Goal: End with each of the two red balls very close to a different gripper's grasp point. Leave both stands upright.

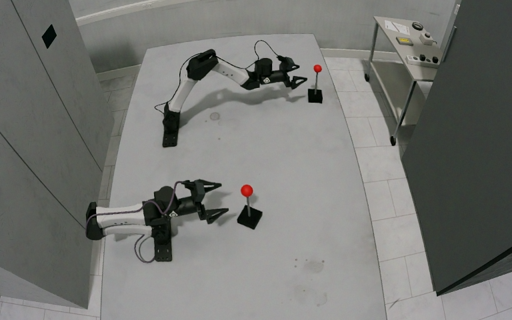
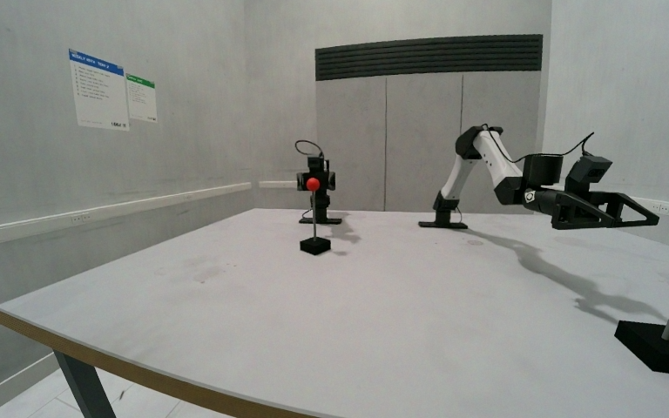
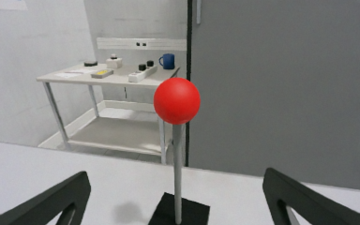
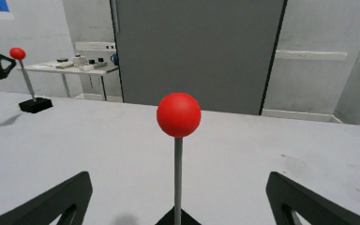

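One red ball (image 1: 317,69) (image 3: 177,100) (image 4: 18,53) tops an upright stand (image 1: 315,96) (image 2: 641,345) (image 3: 194,213) near the table's far right corner in the top view. My left gripper (image 1: 302,73) (image 3: 176,178) is open and empty, a short gap short of this ball. The other red ball (image 1: 246,190) (image 2: 313,184) (image 4: 178,114) tops an upright stand (image 1: 249,217) (image 2: 314,245). My right gripper (image 1: 224,197) (image 4: 179,180) is open and empty, short of that ball. Each ball is centred sideways between the fingers in its wrist view. The first ball is outside the exterior view.
Both arms stand on the grey table (image 1: 264,271) (image 2: 345,315). The far stand is close to the table's right edge in the top view. A separate cart (image 1: 400,49) (image 3: 108,77) stands beyond that edge. The two arms are well apart.
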Controlling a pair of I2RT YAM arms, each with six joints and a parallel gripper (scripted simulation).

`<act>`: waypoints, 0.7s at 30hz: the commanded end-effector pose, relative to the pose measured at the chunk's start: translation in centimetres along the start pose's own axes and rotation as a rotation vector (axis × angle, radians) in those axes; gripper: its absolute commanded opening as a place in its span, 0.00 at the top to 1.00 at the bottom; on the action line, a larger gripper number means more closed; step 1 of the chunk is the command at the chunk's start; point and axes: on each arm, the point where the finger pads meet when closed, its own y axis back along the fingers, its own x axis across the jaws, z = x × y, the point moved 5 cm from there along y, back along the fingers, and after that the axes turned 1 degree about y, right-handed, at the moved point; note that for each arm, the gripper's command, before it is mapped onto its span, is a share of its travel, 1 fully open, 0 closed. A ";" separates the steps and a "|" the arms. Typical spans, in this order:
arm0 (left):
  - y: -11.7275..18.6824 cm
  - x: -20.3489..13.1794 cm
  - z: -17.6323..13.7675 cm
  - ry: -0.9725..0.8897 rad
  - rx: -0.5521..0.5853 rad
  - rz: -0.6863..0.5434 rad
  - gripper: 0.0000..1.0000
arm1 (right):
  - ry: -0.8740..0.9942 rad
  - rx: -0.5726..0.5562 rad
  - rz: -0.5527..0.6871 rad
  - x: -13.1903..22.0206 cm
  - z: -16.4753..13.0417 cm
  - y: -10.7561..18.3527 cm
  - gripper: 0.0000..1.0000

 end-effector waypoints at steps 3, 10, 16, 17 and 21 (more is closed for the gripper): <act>-0.1 0.0 1.8 -0.003 -0.054 -0.008 0.00 | 0.006 -0.025 -0.002 0.1 0.6 -0.1 0.00; -1.2 0.0 2.4 -0.003 -0.041 -0.011 0.00 | 0.006 -0.057 -0.004 0.1 2.1 -1.0 0.00; -3.3 0.0 1.8 -0.003 -0.030 -0.010 0.00 | 0.006 -0.057 -0.002 0.1 2.1 -2.7 0.00; -3.3 0.0 1.8 -0.003 -0.030 -0.010 0.00 | 0.006 -0.057 -0.002 0.1 2.1 -2.7 0.00; -4.4 0.0 1.9 -0.003 -0.030 -0.010 0.00 | 0.006 -0.059 -0.001 0.1 2.2 -4.0 0.00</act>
